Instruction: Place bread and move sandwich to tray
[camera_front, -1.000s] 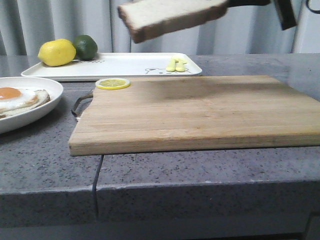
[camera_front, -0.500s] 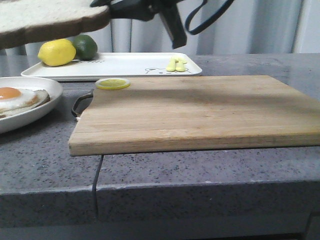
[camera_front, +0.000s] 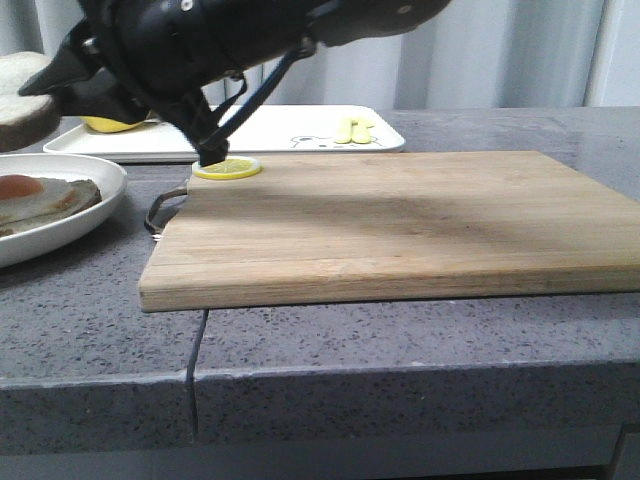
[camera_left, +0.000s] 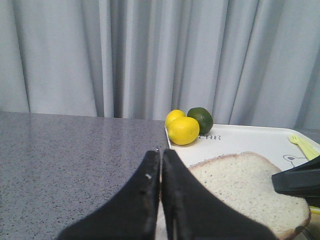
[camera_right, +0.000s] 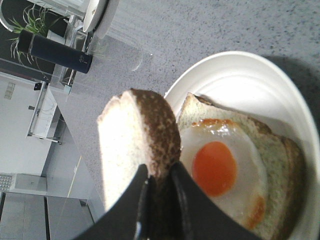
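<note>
1. Change: a second ago the bread (camera_front: 22, 98) hung high over the cutting board (camera_front: 400, 225), right of centre. Half a second ago it was at the upper left. It is now lower, at the far-left edge of the front view, above the plate (camera_front: 60, 215). The right arm has swung across the scene, and its dark bulk now hides the lemon and lime on the tray (camera_front: 300, 130).

2. Meaning, as a judgement: the carry is nearly over. The slice is close to its drop point over the egg (camera_right: 215, 167), but the placing is not yet done. The move to the tray has not begun.

3. Right pincer (camera_right: 159, 200): clamped on the bread by its brown crust edge, jaws narrowly apart around the slice's thickness. The slice juts beyond the fingertips. In the right wrist view it overlaps the near rim of the plate, beside the egg rather than squarely over it.

4. The open sandwich (camera_front: 45, 198) lies in the plate on the tabletop (camera_front: 400, 340), left of the board. The egg is uncovered and the bread is clear of it.

5. Left pincer (camera_left: 161, 165): jaws closed together, nothing held. The bread passes just beyond its tips.

6. The tray sits just behind the board. A lemon slice (camera_front: 226, 168) rests on the board's far-left corner.
</note>
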